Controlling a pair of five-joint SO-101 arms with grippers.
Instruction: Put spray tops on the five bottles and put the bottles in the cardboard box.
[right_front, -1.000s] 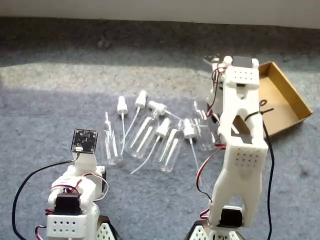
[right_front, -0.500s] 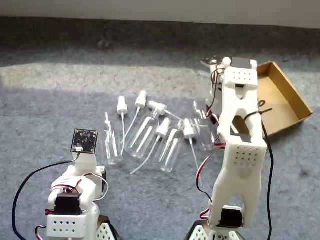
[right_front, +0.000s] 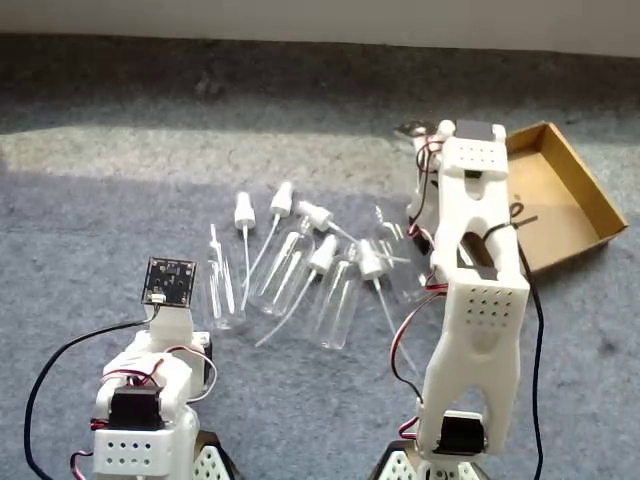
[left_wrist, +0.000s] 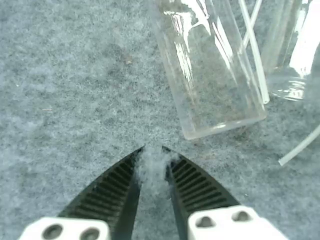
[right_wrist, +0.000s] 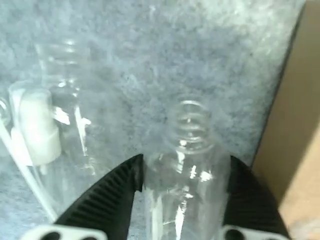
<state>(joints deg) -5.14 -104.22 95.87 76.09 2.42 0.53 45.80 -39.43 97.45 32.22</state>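
Grip on the right side isn't firm yet: the right gripper (right_wrist: 185, 160) has its jaws on either side of the rightmost bottle (right_wrist: 189, 130), still closing around the body just below the shoulder. The bare threaded neck points away from the wrist. I cannot tell whether that bottle is lifted or resting on the grey carpet (right_front: 120, 200). The cardboard box (right_front: 560, 200) sits just beside it, on the outer side of the right arm (right_front: 478, 300). On its other side another uncapped bottle (right_wrist: 67, 85) lies close, with a white spray top (right_wrist: 35, 131) next to it. From above, the other bottles lie in a loose row between my two arms, and the spray tops (right_front: 282, 197) are scattered loose among them, their thin dip tubes trailing across the glass. The left gripper (left_wrist: 152, 148) is folded back near its base at the near edge. Its jaws are pinched almost together on nothing, tips aimed at the carpet just short of the flat bottom of the leftmost bottle (left_wrist: 210, 75), near it but not touching.
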